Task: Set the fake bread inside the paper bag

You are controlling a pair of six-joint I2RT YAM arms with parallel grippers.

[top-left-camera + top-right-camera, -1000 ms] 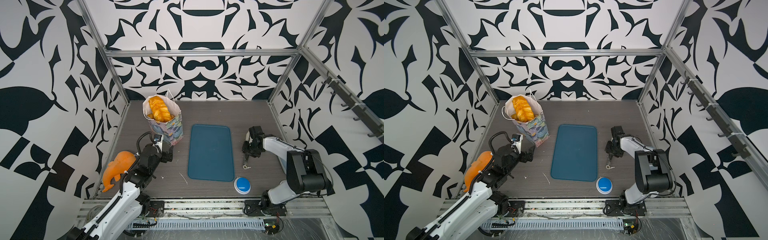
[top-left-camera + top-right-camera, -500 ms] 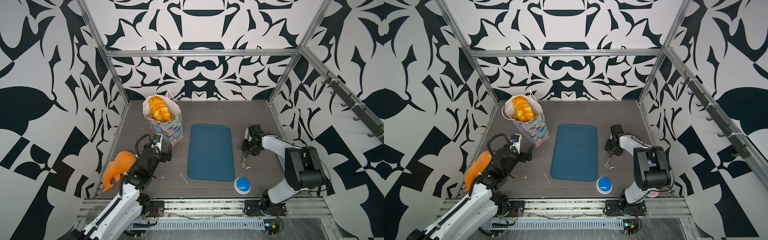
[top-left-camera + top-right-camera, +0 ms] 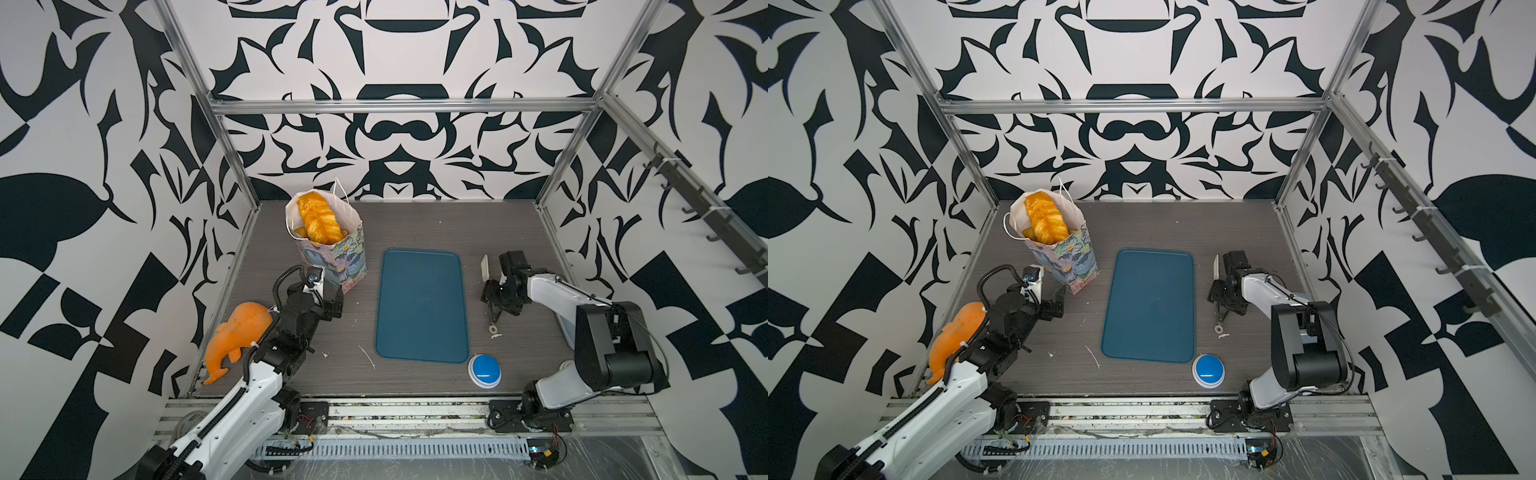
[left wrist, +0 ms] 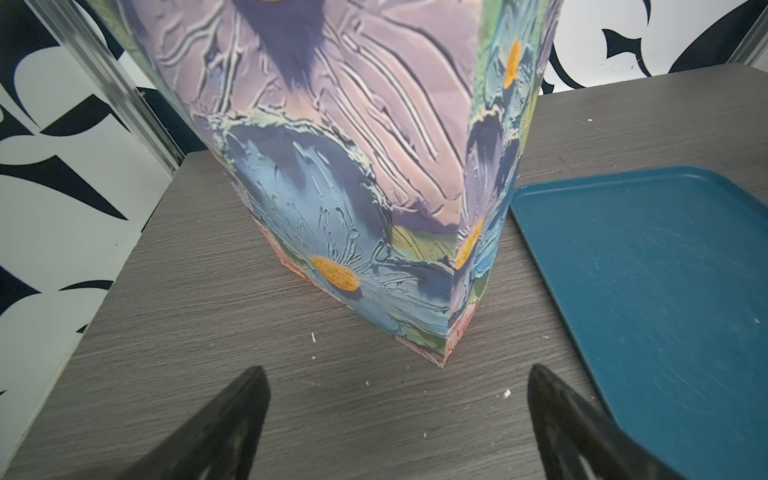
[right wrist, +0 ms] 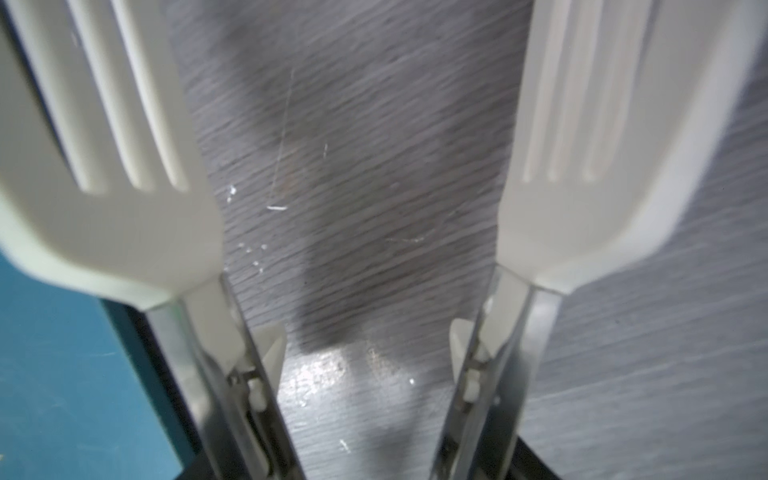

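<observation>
Finding the fake bread (image 3: 316, 219) heaped inside the paper bag (image 3: 338, 259) just ahead of the spread, empty fingers of my left gripper (image 4: 397, 369), with empty tongs (image 3: 484, 268) gaping at my right gripper (image 3: 498, 293), its hold unclear, I judge loading finished: withdraw both arms.

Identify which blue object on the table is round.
The blue button near the front edge; the other blue object, the tray, is a flat rectangle.
</observation>
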